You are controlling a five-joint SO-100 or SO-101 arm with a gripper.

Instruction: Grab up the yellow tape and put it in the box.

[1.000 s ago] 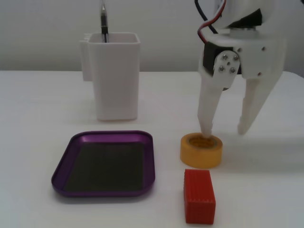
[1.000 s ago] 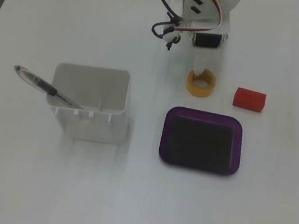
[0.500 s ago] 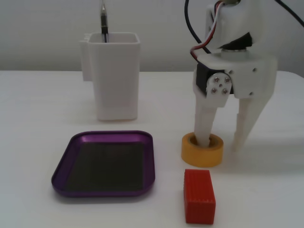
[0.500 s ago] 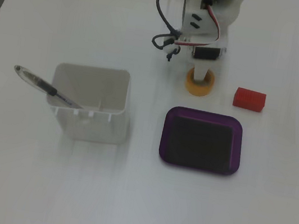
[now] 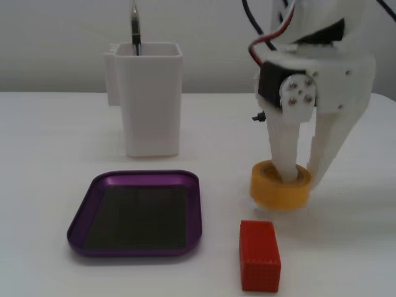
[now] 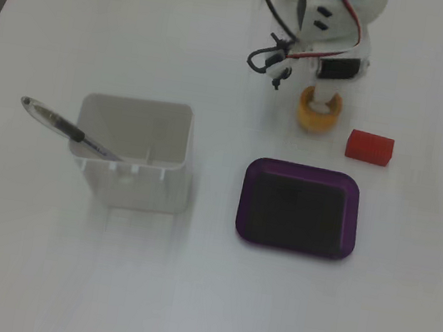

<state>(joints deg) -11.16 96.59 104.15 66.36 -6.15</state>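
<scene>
the tool (image 5: 302, 170) straddles the yellow tape (image 5: 279, 193) on the tabletop (image 5: 55, 154), one finger in the core, one outside; whether it is clamped, i cannot tell. the box (image 5: 83, 216) lies beside the tape, the red block (image 5: 259, 255) near it.

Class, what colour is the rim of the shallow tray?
Metallic purple, around a dark flat bottom; the tray shows best in a fixed view.

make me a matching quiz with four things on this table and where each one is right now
Things:
1. thick yellow tape roll
2. shallow purple metal tray
3. red ribbed plastic block
4. tall white plastic container

States:
A. holds a pen
B. empty, dark bottom bare
C. one finger of the tool inside its hole
D. lies free beside the tape

Pairs: 1-C, 2-B, 3-D, 4-A
</scene>
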